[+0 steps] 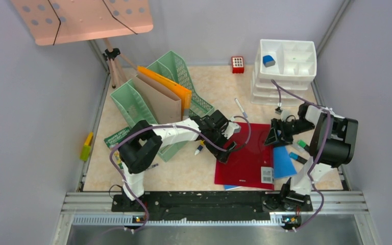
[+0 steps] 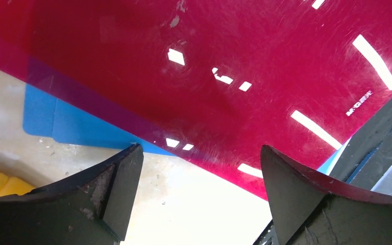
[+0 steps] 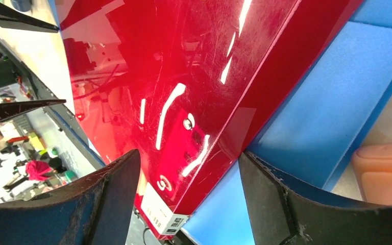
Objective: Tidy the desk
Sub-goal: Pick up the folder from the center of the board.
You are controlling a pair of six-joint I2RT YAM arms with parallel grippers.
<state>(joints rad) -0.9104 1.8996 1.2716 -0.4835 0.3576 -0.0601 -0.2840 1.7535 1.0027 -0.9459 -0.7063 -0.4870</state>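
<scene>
A glossy red folder [image 1: 245,153] lies on the beige desk [image 1: 184,171], overlapping a blue folder [image 1: 283,162]. My left gripper [image 1: 228,149] hovers at the red folder's left edge. In the left wrist view its jaws [image 2: 200,149] stand wide apart over bare desk [image 2: 184,204], with the red folder's [image 2: 224,61] edge and the blue sheet [image 2: 76,127] just beyond the tips. My right gripper [image 1: 276,133] is at the folder's right edge. It stands open [image 3: 188,154], straddling the red folder's [image 3: 184,76] edge with gaps on both sides, blue folder [image 3: 332,102] beneath.
Green file racks [image 1: 166,94] holding brown and orange folders stand at the back left. A white drawer organiser [image 1: 286,61] and small red box [image 1: 238,64] sit at the back right. Pens [image 1: 200,148] lie beside the left arm. A pink eraser [image 3: 383,173] lies right of the blue folder.
</scene>
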